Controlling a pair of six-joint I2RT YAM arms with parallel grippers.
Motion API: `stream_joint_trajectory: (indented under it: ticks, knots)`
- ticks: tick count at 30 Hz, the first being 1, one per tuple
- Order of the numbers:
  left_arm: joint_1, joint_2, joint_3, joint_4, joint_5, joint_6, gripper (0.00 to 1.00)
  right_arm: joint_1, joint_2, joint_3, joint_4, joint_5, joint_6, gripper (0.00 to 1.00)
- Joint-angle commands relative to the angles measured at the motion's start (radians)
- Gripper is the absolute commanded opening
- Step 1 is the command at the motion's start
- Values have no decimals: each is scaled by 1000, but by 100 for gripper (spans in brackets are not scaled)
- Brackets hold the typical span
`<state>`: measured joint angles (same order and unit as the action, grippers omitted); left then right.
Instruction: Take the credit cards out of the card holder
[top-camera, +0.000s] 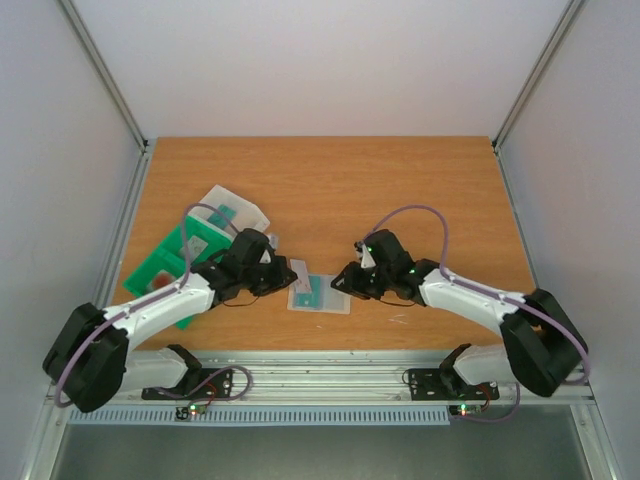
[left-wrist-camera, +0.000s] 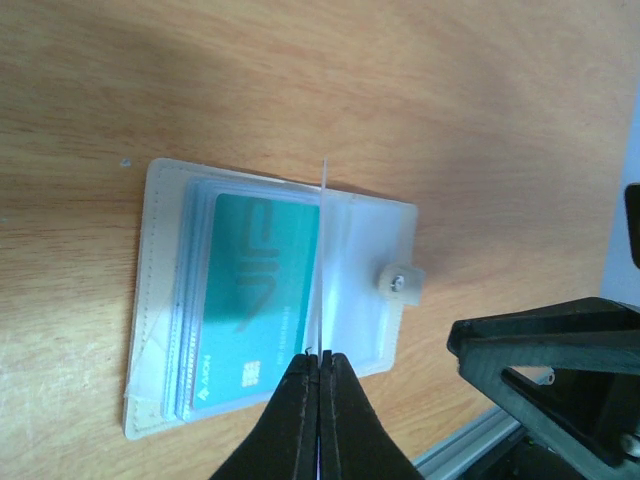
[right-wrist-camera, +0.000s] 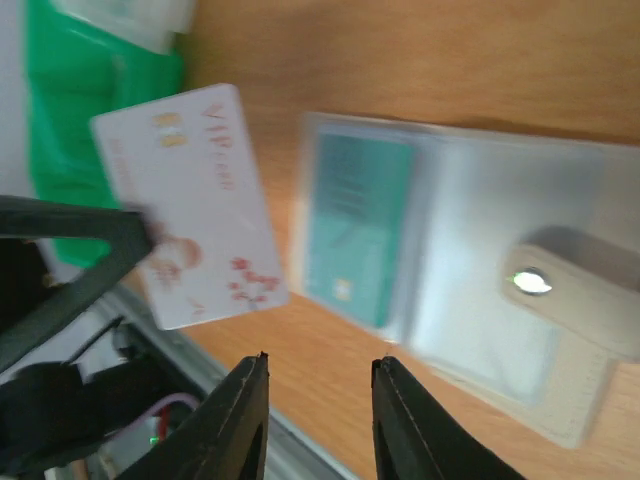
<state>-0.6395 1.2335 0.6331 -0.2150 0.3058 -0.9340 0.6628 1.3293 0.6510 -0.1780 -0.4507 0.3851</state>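
Fingers first: the left fingers (left-wrist-camera: 318, 368) are clenched on a white card with red print, gripping it at its near edge so that the card stands up edge-on. The right fingers (right-wrist-camera: 320, 375) stand parted with nothing between them.

**Location of the task items.** The card holder lies open on the counter (top-camera: 420, 180) between the two arms. Its long axis runs left to right, parallel to the near edge. A teal card (left-wrist-camera: 255, 300) sits in the panel opposite the snap tab (left-wrist-camera: 398, 282). A white card (right-wrist-camera: 190, 205) with red print is out of the holder, toward the green tray (right-wrist-camera: 80, 90). It is held in the left fingers.

**Governing relation.** The teal card's long axis runs front to back, across the line between the two sets of fingers. From the right fingers it lies ahead, slightly right of centre. The left arm is in contact and occupied. The right arm is free and just beside the holder, so it is probably the one to take the white card from the left fingers.

**View differences.**
- The left wrist view shows the pinch on the white card, seen edge-on, plus further card edges stacked under the teal card.
- The right wrist view alone shows the white card clearly.
- The top view gives the overall layout, but the arms hide both sets of fingers.
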Motion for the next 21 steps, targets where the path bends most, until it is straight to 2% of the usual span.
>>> stream_joint_trajectory:
  ticks: [1,4,8,14,18,21]
  knots:
    - [6,-103,-13,48,26,-8,0,5,-99,-11,91,-84,59,35]
    - [5,-172,-26,98,58,-27,0,3,-113,-27,191,-157,143,46]
    - [5,-236,-54,197,105,-56,0,3,-118,-47,325,-231,254,54]
    - [5,-275,-100,362,168,-114,0,3,-155,-47,347,-243,284,62]
    - [5,-282,-132,473,189,-159,0,3,-169,-53,356,-249,293,60]
    - [5,-281,-136,497,204,-169,0,3,-185,-60,366,-247,289,41]
